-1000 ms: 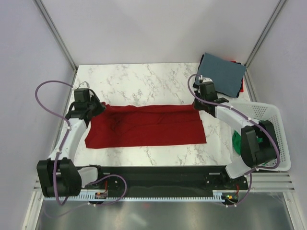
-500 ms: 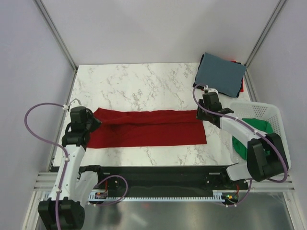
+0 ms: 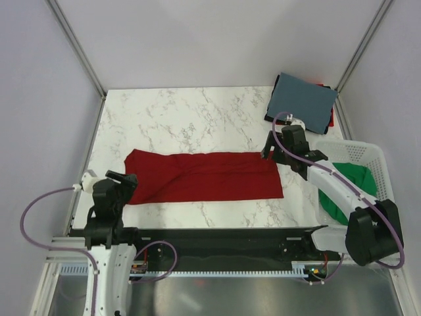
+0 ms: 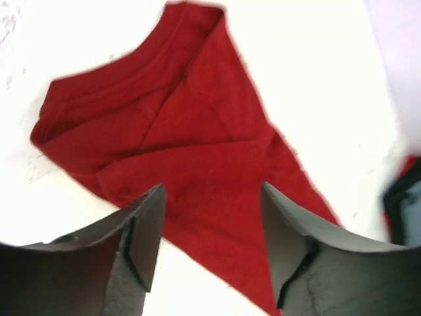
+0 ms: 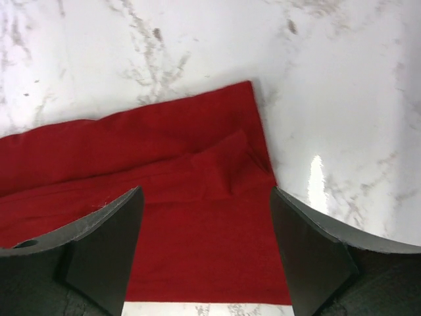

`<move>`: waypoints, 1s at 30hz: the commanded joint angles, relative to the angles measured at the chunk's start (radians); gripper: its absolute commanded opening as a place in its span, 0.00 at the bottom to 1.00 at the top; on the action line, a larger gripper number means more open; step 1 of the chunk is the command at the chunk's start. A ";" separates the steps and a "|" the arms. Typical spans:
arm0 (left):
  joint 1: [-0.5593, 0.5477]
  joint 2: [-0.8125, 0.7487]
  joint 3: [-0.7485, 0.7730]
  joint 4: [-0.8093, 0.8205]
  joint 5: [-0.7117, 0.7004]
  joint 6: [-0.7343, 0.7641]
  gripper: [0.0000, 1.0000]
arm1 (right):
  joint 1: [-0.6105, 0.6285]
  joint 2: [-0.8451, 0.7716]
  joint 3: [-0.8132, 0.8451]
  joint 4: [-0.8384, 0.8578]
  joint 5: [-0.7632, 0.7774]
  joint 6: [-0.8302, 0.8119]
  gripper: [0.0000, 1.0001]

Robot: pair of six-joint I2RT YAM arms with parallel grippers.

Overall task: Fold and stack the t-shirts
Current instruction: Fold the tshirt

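Red t-shirt [image 3: 204, 176]: folded into a long strip mid marble table [image 3: 177, 118], long axis left-right, collar end leftward. White basket [image 3: 360, 150], near right: holds green t-shirt [image 3: 355, 179]. Far right corner: slate-blue t-shirt [image 3: 302, 102], folded, atop darker ones. Left gripper [image 4: 212, 191] by strip's near-left corner, right gripper [image 5: 205, 194] by its far-right corner; both spread wide, empty.

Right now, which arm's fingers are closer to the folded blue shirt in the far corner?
Right. The right fingers are over the red shirt's right end, just short of the blue shirt. The left fingers are at the red shirt's opposite end.
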 commanded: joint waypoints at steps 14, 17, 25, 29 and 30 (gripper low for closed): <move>0.000 0.253 -0.133 0.381 0.232 -0.036 0.68 | 0.069 0.508 0.284 -0.051 -0.129 -0.072 0.85; -0.011 0.393 -0.148 0.464 0.252 -0.025 0.67 | 0.069 0.529 0.243 -0.038 -0.120 -0.058 0.85; -0.026 0.629 -0.217 0.711 0.193 -0.089 0.65 | 0.099 0.367 -0.012 -0.023 -0.126 0.077 0.83; -0.051 0.824 -0.122 0.794 0.148 -0.079 0.64 | 0.185 0.215 -0.101 -0.046 -0.129 0.150 0.84; -0.078 0.878 -0.060 0.802 0.147 -0.079 0.64 | 0.207 0.197 -0.139 -0.047 -0.132 0.204 0.84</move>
